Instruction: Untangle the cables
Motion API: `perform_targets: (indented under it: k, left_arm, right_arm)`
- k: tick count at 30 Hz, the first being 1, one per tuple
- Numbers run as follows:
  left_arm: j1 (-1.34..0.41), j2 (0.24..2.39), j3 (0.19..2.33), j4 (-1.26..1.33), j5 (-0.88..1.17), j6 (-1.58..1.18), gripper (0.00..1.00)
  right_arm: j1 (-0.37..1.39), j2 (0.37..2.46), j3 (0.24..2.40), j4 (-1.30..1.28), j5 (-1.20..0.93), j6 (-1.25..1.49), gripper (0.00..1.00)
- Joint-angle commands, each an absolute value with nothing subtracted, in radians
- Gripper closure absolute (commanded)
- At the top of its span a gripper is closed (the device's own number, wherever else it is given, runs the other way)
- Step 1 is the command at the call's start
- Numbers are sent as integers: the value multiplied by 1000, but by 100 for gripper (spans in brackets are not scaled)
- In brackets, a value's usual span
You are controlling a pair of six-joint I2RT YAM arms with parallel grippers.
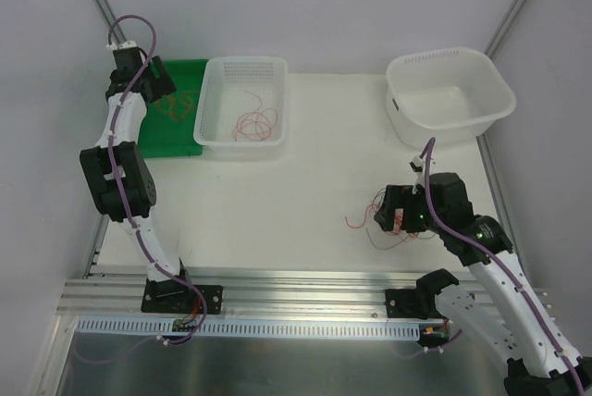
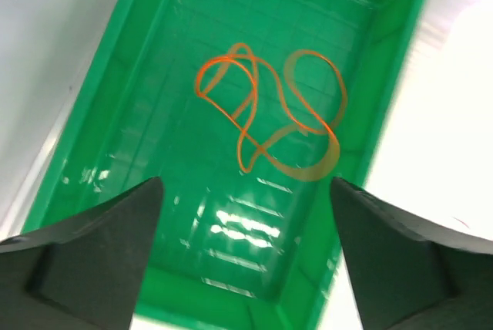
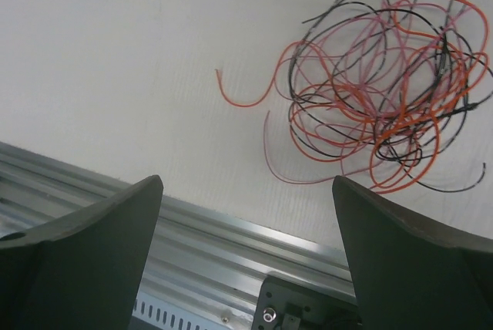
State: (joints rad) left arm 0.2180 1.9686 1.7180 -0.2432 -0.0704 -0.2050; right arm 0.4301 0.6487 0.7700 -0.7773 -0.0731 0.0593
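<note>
While the left gripper (image 2: pixel 246 183) hangs spread wide and empty over the green tray (image 2: pixel 115 114) at the table's (image 1: pixel 277 202) ten o'clock, an orange cable (image 2: pixel 312 174) lies looped on the tray floor. The right gripper (image 3: pixel 246 180), also spread and empty, hovers near the tangle of red and black cables (image 3: pixel 377 91) at four o'clock. A red cable (image 1: pixel 254 123) lies in the white basket (image 1: pixel 242 68) at eleven.

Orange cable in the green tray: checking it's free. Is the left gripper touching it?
Apart. Left wrist view: the left gripper is open, both fingers clear of the orange cable lying in the green tray.
</note>
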Motion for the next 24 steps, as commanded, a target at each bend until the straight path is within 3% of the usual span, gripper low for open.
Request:
perform_targets:
  k: [1,3,10,21,24]
  left_arm:
    - [210,1736,1666,-232,40,-320,7]
    - [207,1675,1631,-248,105,-350,1]
    - [109,1320,1302,-284,238,-460,1]
    - [-272,911,755,-304,425,-503,1]
    - [-386,853,616,-304,404,-558,1]
  right_arm:
    - [436,678,802,-825,75,90,3]
    - [433,696,811,-844,149,107,3]
    - [374,785,782,-810,270,135,2]
    - [324,991,681,-560,201,198,1]
    - [324,1063,657,-485,213,207,7]
